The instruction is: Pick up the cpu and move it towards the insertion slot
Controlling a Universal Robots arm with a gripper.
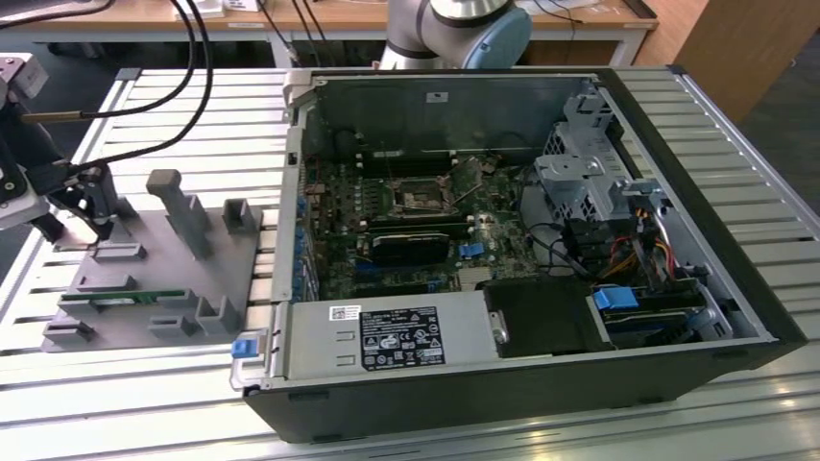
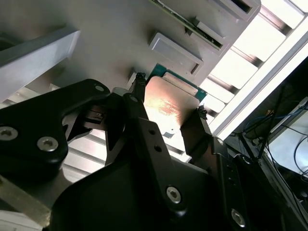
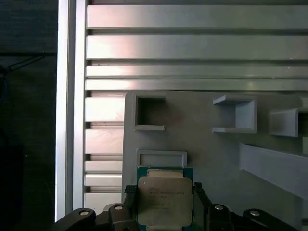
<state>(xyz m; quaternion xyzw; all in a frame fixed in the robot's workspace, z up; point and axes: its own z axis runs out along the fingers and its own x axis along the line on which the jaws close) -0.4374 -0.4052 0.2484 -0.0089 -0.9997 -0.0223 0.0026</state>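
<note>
Exterior view: one gripper at the exterior view's far left, over the back corner of one grey holder on the slatted table. One green memory stick lies in the holder. One open case sits at centre and right. Its one slot is well apart from the gripper.

Second wrist view: two fingers press opposite edges of one cpu, gripping it.

First wrist view: cpu clamped between both fingers, at the holder. Cannot tell if lifted.
</note>
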